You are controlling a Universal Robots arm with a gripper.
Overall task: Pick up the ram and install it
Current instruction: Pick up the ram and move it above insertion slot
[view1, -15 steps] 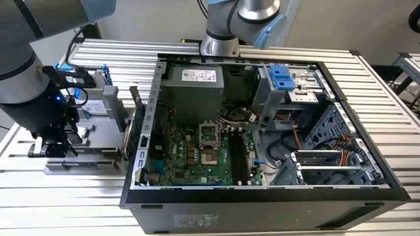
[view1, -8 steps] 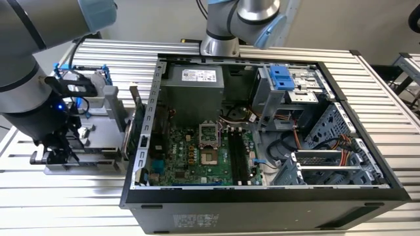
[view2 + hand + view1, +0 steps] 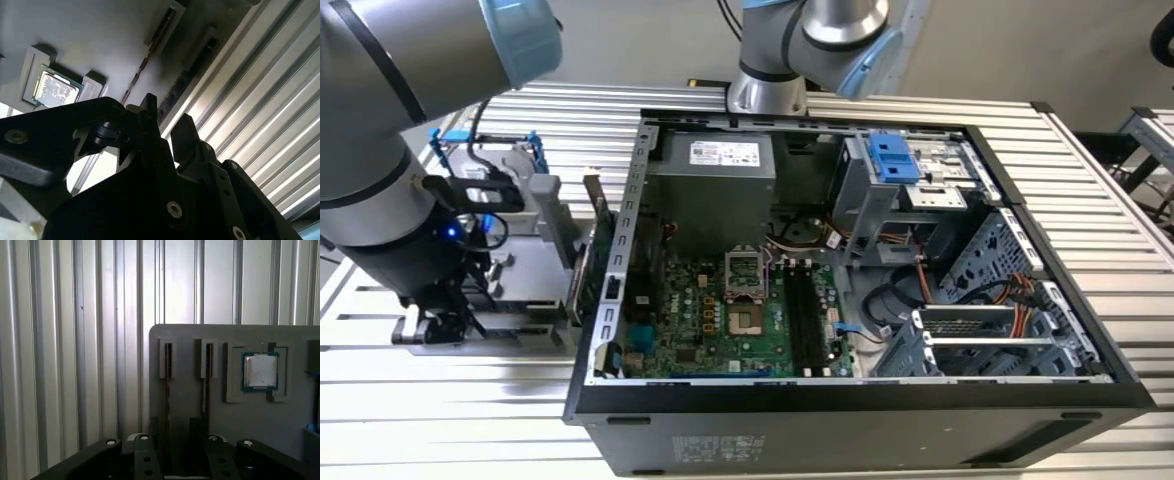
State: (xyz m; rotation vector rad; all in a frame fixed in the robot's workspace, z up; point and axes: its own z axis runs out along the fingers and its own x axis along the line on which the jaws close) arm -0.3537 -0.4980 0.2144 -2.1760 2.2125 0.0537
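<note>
- Pincer (image 3: pixel 179 440) partly open, holding nothing, over a grey tray (image 3: pixel 185 335).
- Ram (image 3: pixel 207 362) stands on edge in a tray slot just beyond the pincer.
- CPU (image 3: pixel 260 371) in a pocket beside it.
- Open case (image 3: pixel 854 400) farther off on the tabletop (image 3: pixel 1094 180).

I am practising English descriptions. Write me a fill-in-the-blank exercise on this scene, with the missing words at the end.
1. The black end effector has its fingers ___ and holds nothing.
2. The flat grey tray holds the long dark ram stick in a narrow ___.
3. Between the tray's edge and the square silver processor chip lie ___ narrow slots.
4. The tray stands outside the open black computer case, at the exterior view's ___.
Missing words: open; slot; two; left.
</note>
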